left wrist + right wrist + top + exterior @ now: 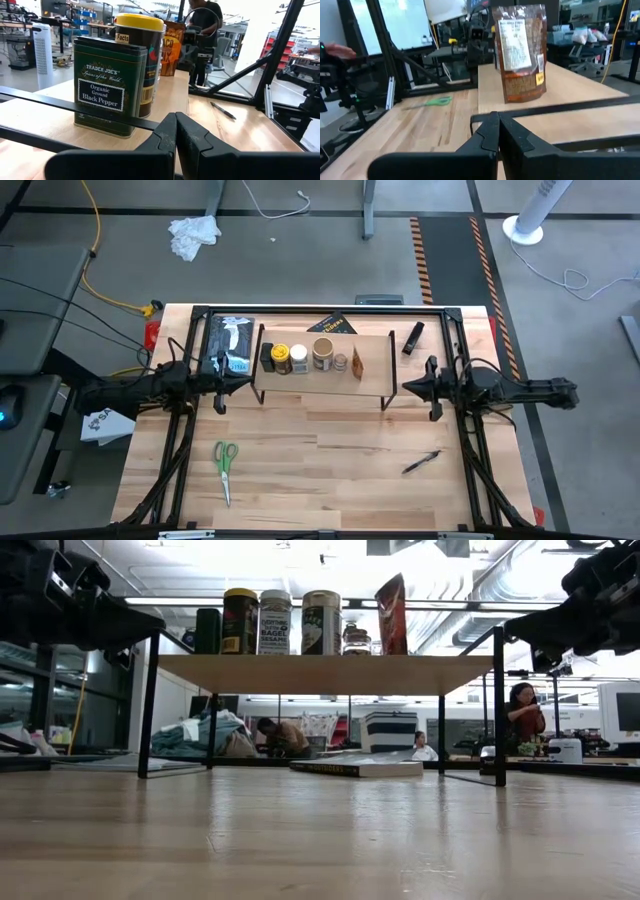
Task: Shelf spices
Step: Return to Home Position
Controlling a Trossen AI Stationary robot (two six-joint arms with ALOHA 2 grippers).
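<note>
The shelf [323, 380], a low rack on thin black legs, stands at the table's far middle. The spices stand in a row on its flat top: a small black tin [266, 356], a yellow-lidded jar [281, 358], a white-lidded jar [299, 360], a wide tan jar [322, 354], a tiny brown jar [341, 362] and an orange-brown packet [357, 364]. My left gripper [220, 386] hovers shut just off the shelf's left end, level with the tin [107, 90]. My right gripper [426, 388] hovers shut off the right end, facing the packet [520, 50].
Green-handled scissors [226, 460] lie near left and a black marker [421, 463] near right. Behind the shelf lies a dark book [332, 324], left of it a black package [230, 345] and right of the shelf a small black object [413, 337]. A black frame [320, 310] edges the table.
</note>
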